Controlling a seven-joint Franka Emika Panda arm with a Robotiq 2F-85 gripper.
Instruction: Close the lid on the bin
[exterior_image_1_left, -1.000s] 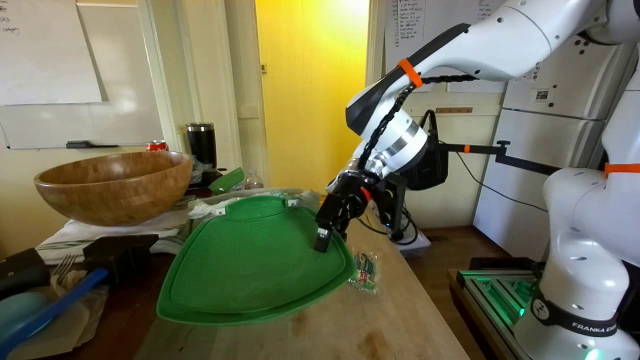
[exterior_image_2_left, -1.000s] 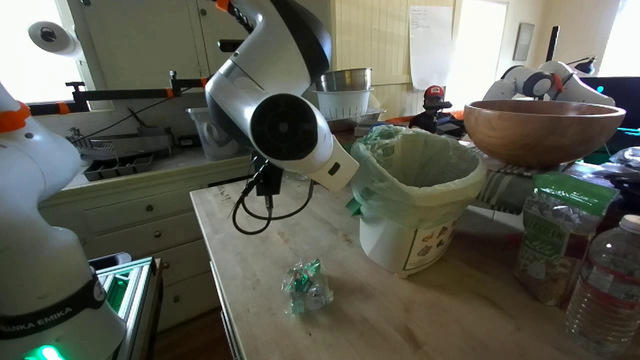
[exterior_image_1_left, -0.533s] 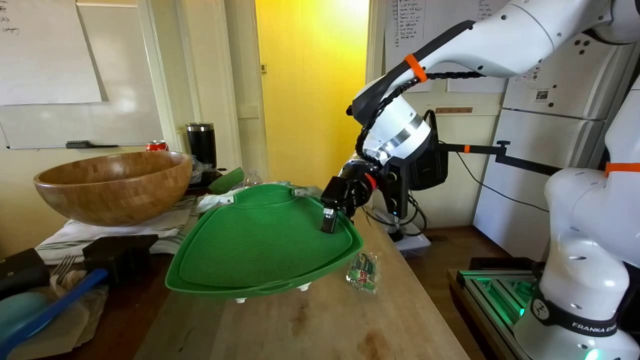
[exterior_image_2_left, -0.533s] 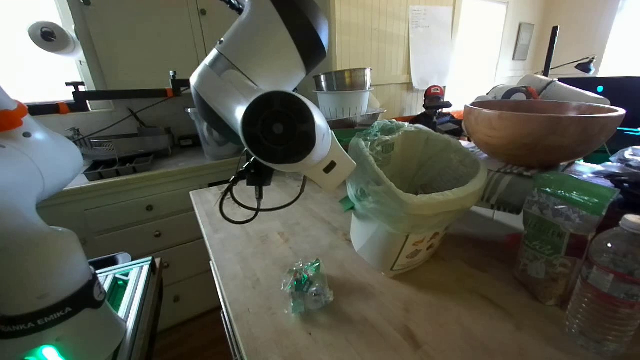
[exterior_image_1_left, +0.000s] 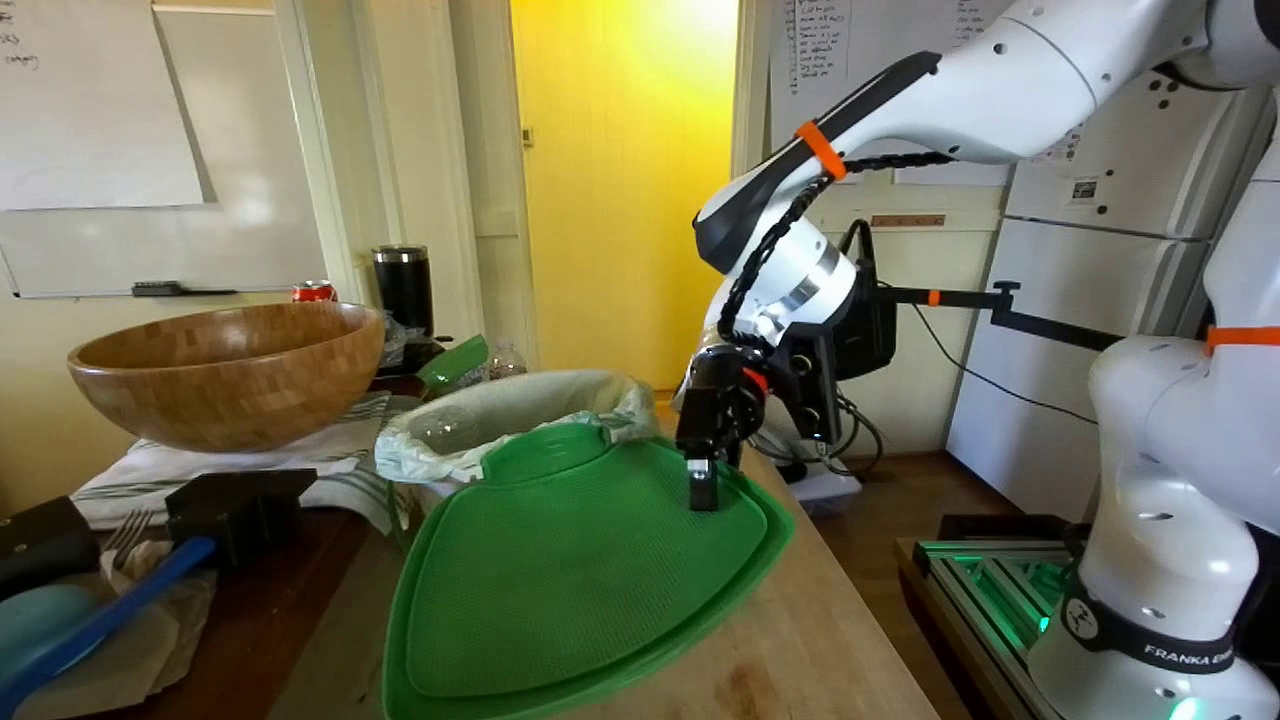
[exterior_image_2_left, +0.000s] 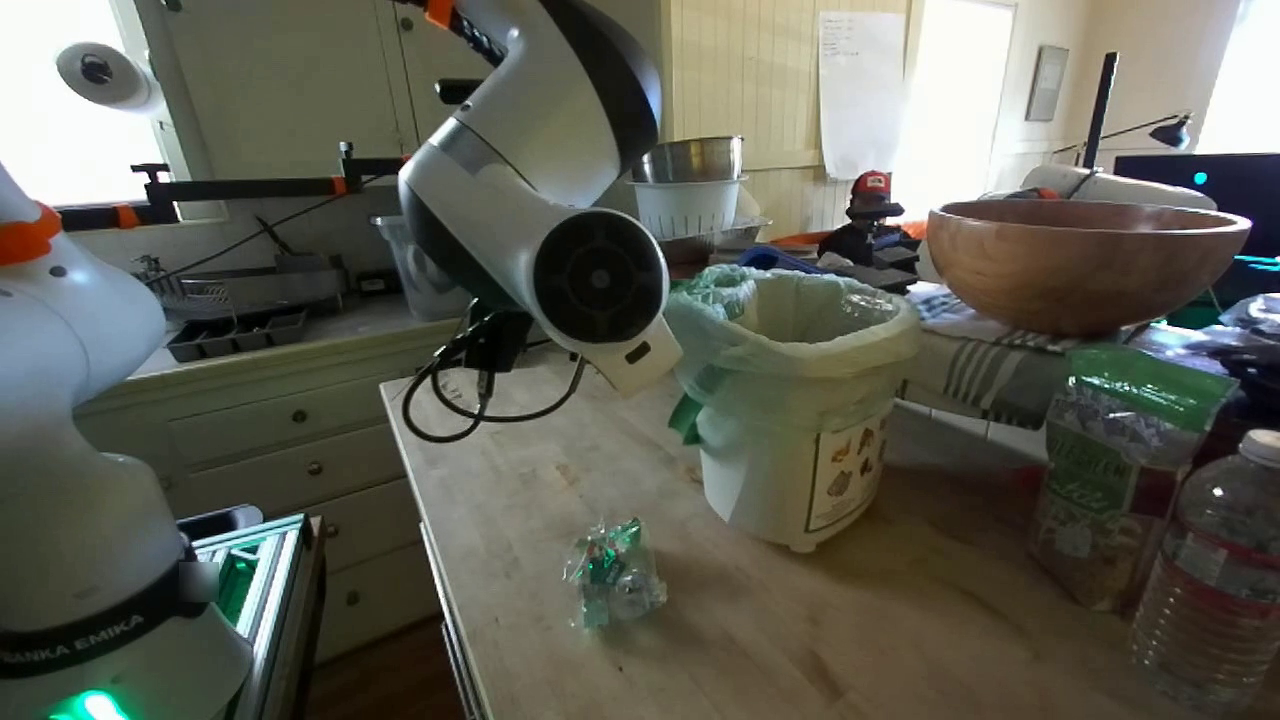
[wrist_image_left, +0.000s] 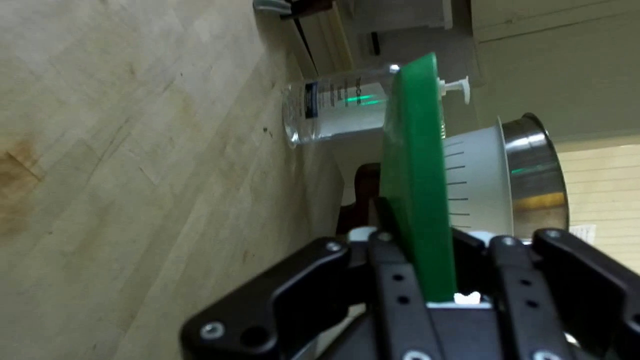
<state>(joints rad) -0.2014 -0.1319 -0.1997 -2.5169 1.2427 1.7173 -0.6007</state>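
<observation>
The bright green lid (exterior_image_1_left: 590, 570) is in front of the bin in an exterior view, tilted, its broad end lower and nearer the camera. My gripper (exterior_image_1_left: 703, 485) is shut on its side edge. In the wrist view the lid (wrist_image_left: 425, 150) shows edge-on between both fingers (wrist_image_left: 425, 225). The white bin (exterior_image_2_left: 790, 450) stands upright on the counter, its top open with a crinkled liner over the rim; the liner and rim (exterior_image_1_left: 430, 455) also show behind the lid. The lid's narrow end is close to the rim; I cannot tell if they touch.
A wooden bowl (exterior_image_2_left: 1080, 265) sits on a striped cloth beside the bin. A bagged item (exterior_image_2_left: 615, 575) lies on the counter (exterior_image_2_left: 540, 500). A snack bag (exterior_image_2_left: 1125, 480) and water bottle (exterior_image_2_left: 1215, 580) stand near the bin. The wrist view shows a pump bottle (wrist_image_left: 340, 107).
The lid was raised a little, then moved down and rightward in an exterior view, exposing more of the bin's opening. The bin went from tilted to upright. The gripper kept hold of the lid.
</observation>
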